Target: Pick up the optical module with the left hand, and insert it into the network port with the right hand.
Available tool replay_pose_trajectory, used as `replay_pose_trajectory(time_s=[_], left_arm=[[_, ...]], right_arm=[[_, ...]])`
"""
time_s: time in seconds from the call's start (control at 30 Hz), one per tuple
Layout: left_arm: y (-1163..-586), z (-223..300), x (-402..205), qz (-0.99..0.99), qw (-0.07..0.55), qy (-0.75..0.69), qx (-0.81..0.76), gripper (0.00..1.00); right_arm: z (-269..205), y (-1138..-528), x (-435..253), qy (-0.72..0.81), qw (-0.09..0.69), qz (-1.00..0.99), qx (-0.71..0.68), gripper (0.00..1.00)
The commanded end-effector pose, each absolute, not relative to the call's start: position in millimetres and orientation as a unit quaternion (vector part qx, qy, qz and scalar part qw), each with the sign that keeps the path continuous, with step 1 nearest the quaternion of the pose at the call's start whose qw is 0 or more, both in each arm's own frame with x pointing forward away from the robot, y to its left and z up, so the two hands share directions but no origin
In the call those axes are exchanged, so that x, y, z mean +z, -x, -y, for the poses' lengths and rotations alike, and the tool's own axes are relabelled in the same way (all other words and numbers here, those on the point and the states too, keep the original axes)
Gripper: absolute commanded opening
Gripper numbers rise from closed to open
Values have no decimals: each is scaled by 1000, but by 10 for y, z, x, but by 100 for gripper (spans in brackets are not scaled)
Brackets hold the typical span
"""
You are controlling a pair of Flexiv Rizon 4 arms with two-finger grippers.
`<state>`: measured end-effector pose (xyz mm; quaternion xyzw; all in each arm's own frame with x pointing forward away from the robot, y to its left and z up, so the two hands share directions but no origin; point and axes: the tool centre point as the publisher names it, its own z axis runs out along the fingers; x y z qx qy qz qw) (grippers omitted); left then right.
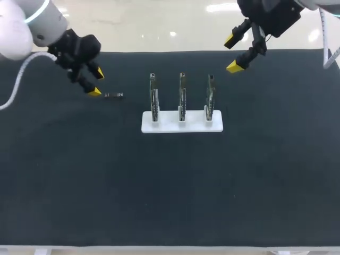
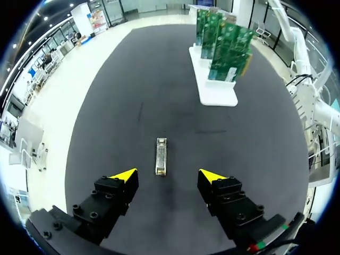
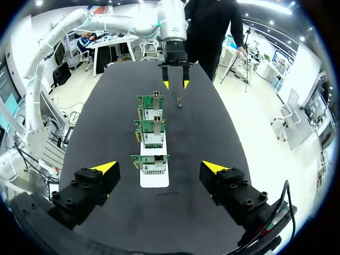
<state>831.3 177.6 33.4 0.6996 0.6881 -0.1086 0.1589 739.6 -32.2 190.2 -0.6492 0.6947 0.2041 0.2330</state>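
Optical module (image 1: 113, 95) lies flat on the dark table (image 1: 159, 186), just ahead of my left gripper (image 1: 97, 83), whose fingers stand apart, holding nothing. My right gripper (image 1: 231, 53), fingers also spread and empty, hangs near the three green boards (image 1: 182, 98) upright in their white stand (image 1: 181, 123).

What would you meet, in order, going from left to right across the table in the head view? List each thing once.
left claw → optical module → left circuit board → middle circuit board → right circuit board → right claw. The white stand is left out of the order, since it runs under all three boards.
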Motion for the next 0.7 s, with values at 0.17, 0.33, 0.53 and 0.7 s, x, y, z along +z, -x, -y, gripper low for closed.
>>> replay_pose_trajectory(time_s=[0.17,0.33,0.53,0.7], left_arm=[[-8435,-1720,204,-693,123,-704,-91,100],[-8448,-1696,150,-695,109,-707,-76,100],[-8462,-1629,83,-701,98,-703,-65,100],[-8485,-1615,11,-704,94,-701,-54,100]], right_arm=[[323,-7387,1901,649,234,-695,204,100],[323,-7387,1901,649,234,-695,204,100],[323,-7387,1901,649,234,-695,204,100],[323,-7387,1901,649,234,-695,204,100]])
